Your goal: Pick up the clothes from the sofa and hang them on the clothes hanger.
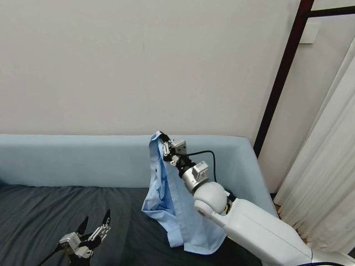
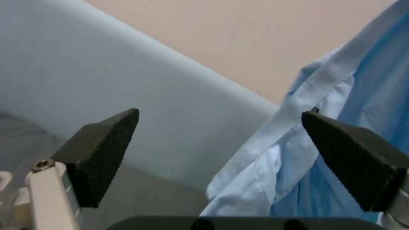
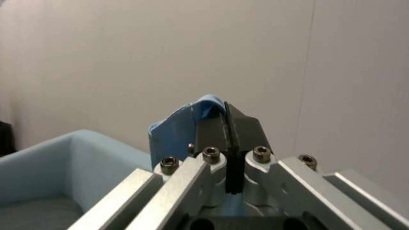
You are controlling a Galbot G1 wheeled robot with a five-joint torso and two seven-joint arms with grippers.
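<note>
Your right claw (image 1: 164, 145) pinched the shirt (image 1: 166, 205) by its top, dangling before the sofa (image 1: 66, 160) back; left claw (image 1: 94, 227) gaped low over the seat. You needed more height, swung slowly.

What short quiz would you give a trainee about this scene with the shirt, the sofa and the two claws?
1. Fill in: the left claw is open, low over the dark ____ of the sofa.
2. True or false: the shirt lies flat on the sofa.
3. Choose one: what grips the upper edge of the shirt? A. the left claw. B. the right claw. C. a person's hand.

Key: 1. seat. 2. False; it hangs down from a raised claw in front of the sofa's back. 3. B; its fingers are closed on the cloth.
</note>
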